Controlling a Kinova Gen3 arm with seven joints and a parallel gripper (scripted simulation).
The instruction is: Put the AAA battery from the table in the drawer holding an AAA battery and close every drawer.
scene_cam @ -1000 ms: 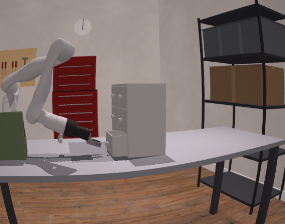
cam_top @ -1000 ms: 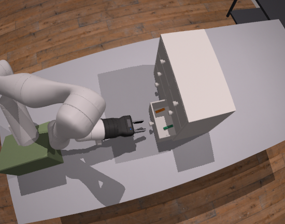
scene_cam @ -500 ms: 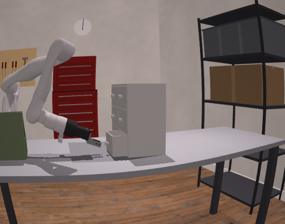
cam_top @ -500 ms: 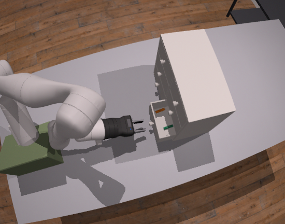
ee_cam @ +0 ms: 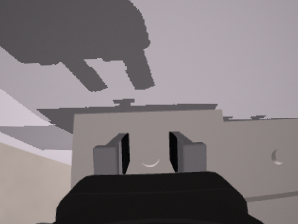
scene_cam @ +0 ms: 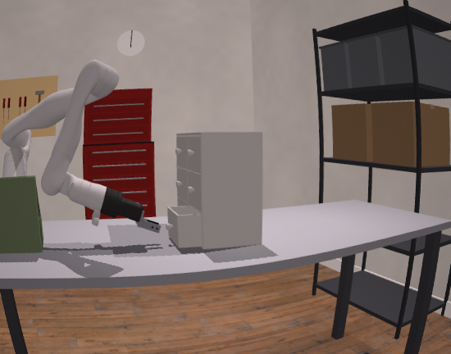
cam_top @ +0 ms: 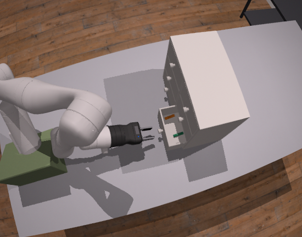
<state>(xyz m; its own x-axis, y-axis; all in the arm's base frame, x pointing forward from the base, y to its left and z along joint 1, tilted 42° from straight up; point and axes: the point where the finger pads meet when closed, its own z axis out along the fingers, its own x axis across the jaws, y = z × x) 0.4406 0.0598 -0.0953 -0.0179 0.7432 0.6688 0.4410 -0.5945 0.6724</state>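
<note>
The small white chest [cam_top: 207, 79] stands on the grey table; it also shows in the exterior view [scene_cam: 223, 188]. Its lowest drawer on the near column [cam_top: 171, 127] is pulled partly out and level. Inside lie a small orange thing [cam_top: 169, 116] and a small green thing [cam_top: 178, 134], apart from each other. My gripper [cam_top: 152, 133] is open and empty. It points slanting down at this drawer's white knob [cam_top: 159, 131], with the fingertips just short of it. In the wrist view the fingers frame the knob on the drawer front [ee_cam: 147, 129]. I see no loose battery on the table.
The other drawers sit pushed in, each with a white knob. My arm's green base block [cam_top: 26, 162] stands at the table's left end. A black shelf rack [scene_cam: 391, 164] stands beyond the table's far end, and a red tool cabinet [scene_cam: 118, 152] stands behind my arm in the exterior view.
</note>
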